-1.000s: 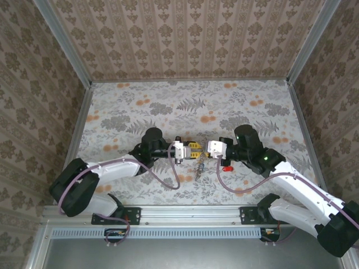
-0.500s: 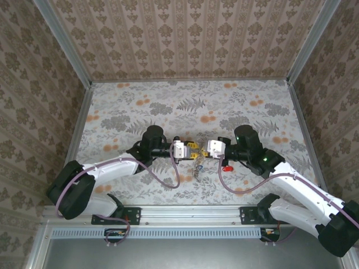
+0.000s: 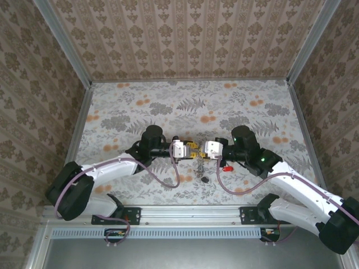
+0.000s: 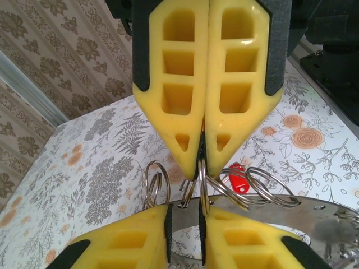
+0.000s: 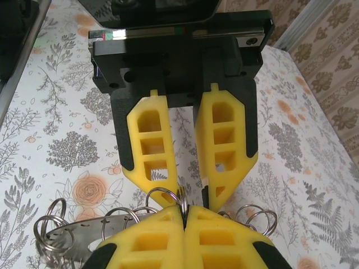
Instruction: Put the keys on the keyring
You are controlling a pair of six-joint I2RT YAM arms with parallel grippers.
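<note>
Right gripper (image 5: 184, 213), clamped shut on the keyring (image 5: 181, 194), holds it above the table (image 3: 168, 106), nose to nose with the left gripper (image 5: 189, 197) (jaws slightly parted astride the same ring), apparently steadying it for threading; a red key (image 4: 236, 180) lies below.

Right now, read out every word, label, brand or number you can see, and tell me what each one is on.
No readable text anywhere.
Red plastic key tag: a pale patch, too small to read.
Yellow plastic gripper fingers: no lettering.
Silvery metal split rings: no stamp visible.
Flowered tabletop and patterned walls: print only, no words.
</note>
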